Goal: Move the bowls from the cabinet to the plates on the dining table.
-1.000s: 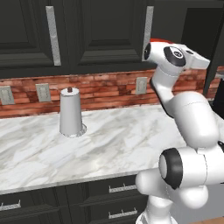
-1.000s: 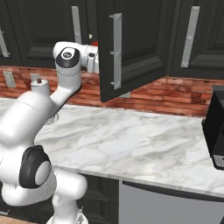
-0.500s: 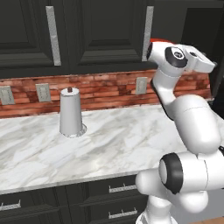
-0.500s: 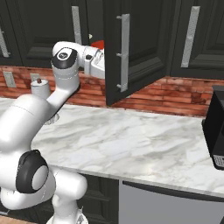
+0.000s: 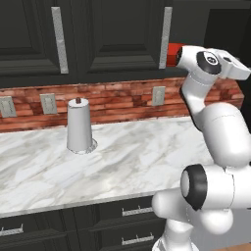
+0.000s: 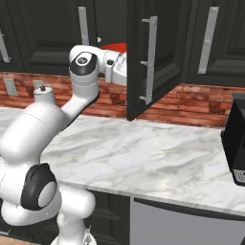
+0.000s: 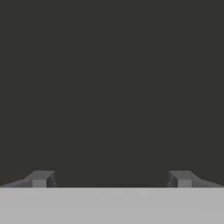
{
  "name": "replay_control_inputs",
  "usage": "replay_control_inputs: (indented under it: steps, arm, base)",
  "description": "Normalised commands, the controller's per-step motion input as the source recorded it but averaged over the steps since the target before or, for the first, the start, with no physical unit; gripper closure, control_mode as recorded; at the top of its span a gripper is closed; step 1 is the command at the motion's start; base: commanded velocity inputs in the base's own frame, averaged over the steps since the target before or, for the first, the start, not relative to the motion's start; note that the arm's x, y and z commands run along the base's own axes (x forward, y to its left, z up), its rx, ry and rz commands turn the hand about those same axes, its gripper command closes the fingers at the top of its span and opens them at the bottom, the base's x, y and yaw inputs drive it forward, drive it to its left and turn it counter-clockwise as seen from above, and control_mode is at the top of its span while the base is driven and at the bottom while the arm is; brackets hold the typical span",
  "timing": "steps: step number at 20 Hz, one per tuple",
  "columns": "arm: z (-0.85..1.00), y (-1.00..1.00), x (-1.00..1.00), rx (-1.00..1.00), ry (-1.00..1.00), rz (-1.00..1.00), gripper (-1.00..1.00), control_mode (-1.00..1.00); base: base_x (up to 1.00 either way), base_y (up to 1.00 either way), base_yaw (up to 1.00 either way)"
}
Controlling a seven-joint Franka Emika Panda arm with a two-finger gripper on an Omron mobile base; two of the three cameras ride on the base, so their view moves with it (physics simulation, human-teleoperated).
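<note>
A glossy red bowl (image 5: 172,54) (image 6: 115,47) sits on the lowest shelf of the black wall cabinet (image 5: 112,34) (image 6: 48,33), just above my wrist. The cabinet's door (image 6: 143,57) stands swung out, almost edge-on in the right base view, and my hand shows just left of it there. In the hand view my gripper (image 7: 111,179) is open, with its fingertips (image 7: 41,178) far apart and nothing between them, facing a plain dark surface close ahead. The plates and the dining table are out of view.
A marble counter (image 5: 122,162) (image 6: 158,158) backed by brick wall runs below the cabinet. A white paper towel roll (image 5: 80,125) (image 6: 43,94) stands on it at the left. A black appliance (image 6: 235,139) sits at the counter's right end.
The cabinet door has swung further out. My hand has moved to the right along with it, and the fingers have stayed apart.
</note>
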Motion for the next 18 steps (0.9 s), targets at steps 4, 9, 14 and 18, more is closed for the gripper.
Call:
replay_control_inputs:
  steps: [4,9,14,18]
  arm:
    - [-0.05,-0.12,0.26,0.0,0.0,0.18,-1.0,-1.0]
    - [-0.11,-0.14,0.23,-0.01,0.01,0.17,-1.0,-1.0]
    - [-0.02,-0.32,0.07,-0.02,0.0,0.12,-1.0,-1.0]
    - [0.0,-0.48,-0.1,-0.02,0.0,0.07,-1.0,-1.0]
  base:
    - [0.0,0.0,0.0]
    - [0.0,0.0,0.0]
    - [0.0,0.0,0.0]
    - [0.0,0.0,0.0]
